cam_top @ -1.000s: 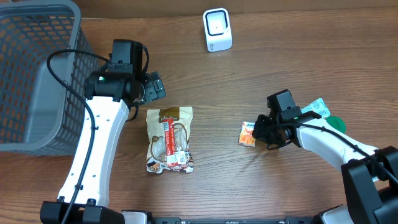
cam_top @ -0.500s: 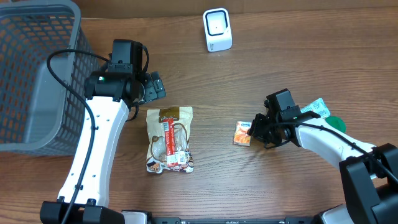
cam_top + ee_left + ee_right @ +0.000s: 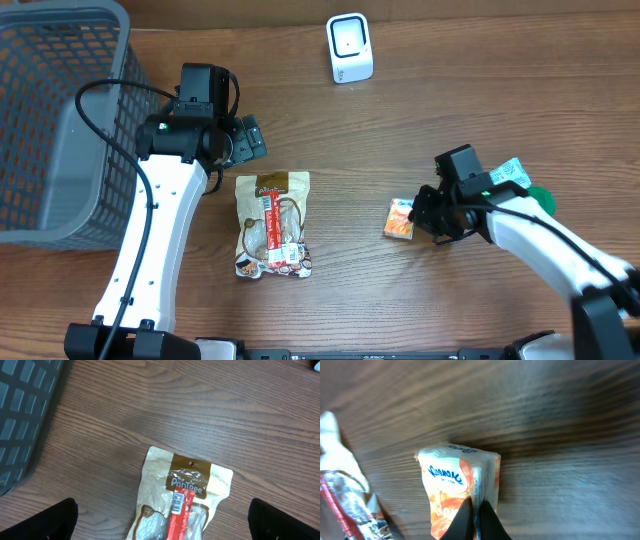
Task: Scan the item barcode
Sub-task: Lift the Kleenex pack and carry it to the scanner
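Observation:
A small orange-and-white packet (image 3: 399, 218) is at the table's centre right, pinched at its seam by my right gripper (image 3: 425, 213). The right wrist view shows the packet (image 3: 457, 485) with both black fingers of that gripper (image 3: 476, 515) shut on its edge, close to the wood. A white barcode scanner (image 3: 349, 47) stands at the back centre, far from the packet. My left gripper (image 3: 245, 140) hangs open over the top of a brown snack bag (image 3: 272, 222). In the left wrist view that bag (image 3: 187, 495) lies between the wide-apart fingers of the left gripper (image 3: 162, 520), untouched.
A grey mesh basket (image 3: 55, 130) fills the back left corner, beside the left arm. Green and teal wrapped items (image 3: 520, 180) lie behind the right arm near the right edge. The snack bag's clear end shows at the left edge of the right wrist view.
The right gripper carried the orange packet slightly left, then back right and a little nearer the front edge. The left arm and the snack bag have not moved.

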